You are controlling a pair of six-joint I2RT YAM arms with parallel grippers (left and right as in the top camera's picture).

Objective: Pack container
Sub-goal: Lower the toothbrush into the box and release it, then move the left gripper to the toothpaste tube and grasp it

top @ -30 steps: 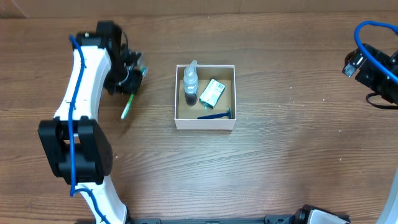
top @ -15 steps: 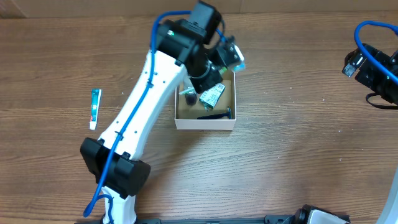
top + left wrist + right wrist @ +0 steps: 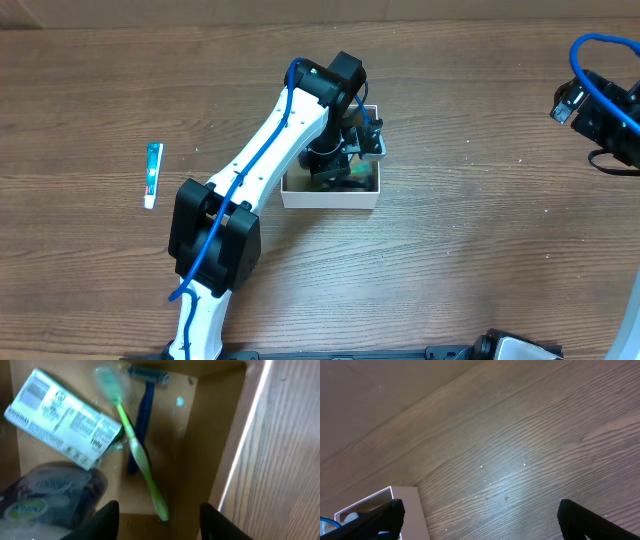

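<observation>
The container (image 3: 330, 199), a square white box with a brown floor (image 3: 200, 435), sits mid-table. My left gripper (image 3: 349, 160) hangs open just above its front half. In the left wrist view a green toothbrush (image 3: 134, 445) lies loose in the box, its handle end between my spread fingers (image 3: 160, 507). A blue razor (image 3: 144, 410), a white-and-green carton (image 3: 62, 417) and a dark bottle (image 3: 50, 495) also lie inside. My right gripper (image 3: 572, 100) is open and empty at the far right, over bare wood (image 3: 480, 510).
A toothpaste tube (image 3: 152, 174) lies on the table far left of the box. The left arm covers most of the box from overhead. A corner of the box (image 3: 407, 507) shows in the right wrist view.
My left arm swung from the table's left side to the box with the green toothbrush, then dropped lower over it. The toothbrush now lies in the box. The right arm has not moved.
</observation>
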